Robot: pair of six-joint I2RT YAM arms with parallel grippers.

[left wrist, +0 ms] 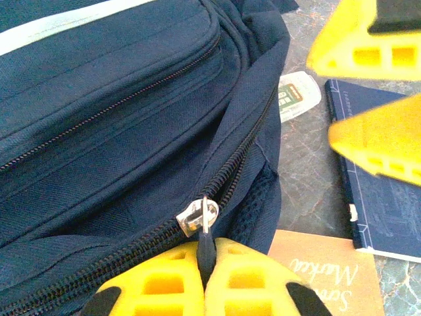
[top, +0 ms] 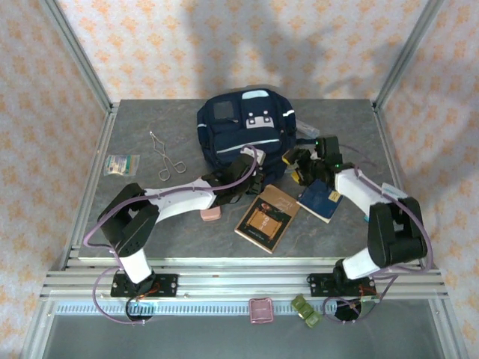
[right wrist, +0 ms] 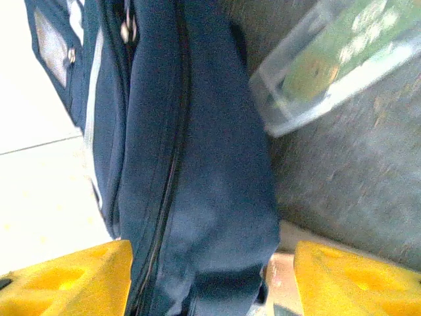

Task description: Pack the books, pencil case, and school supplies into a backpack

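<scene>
Books: thin brown-covered book (top: 267, 218) and smaller dark blue book (top: 320, 200) are lying flat on the grey table (top: 179, 232); stiff and light.
Left pincer (left wrist: 205, 280): is clenching the black zip pull (left wrist: 206, 249).
Right pincer (right wrist: 210, 283): is hanging released, straddling fabric.
Large navy fabric backpack (top: 247, 123): is slumping mid-table; floppy, so likely best worked by the pull.

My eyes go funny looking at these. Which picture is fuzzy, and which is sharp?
Right wrist view: fuzzy all over, the backpack and clear packet smeared. Left wrist view: sharp on the zipper pull. Top view: clear, with big soft shadows on the back wall.
</scene>
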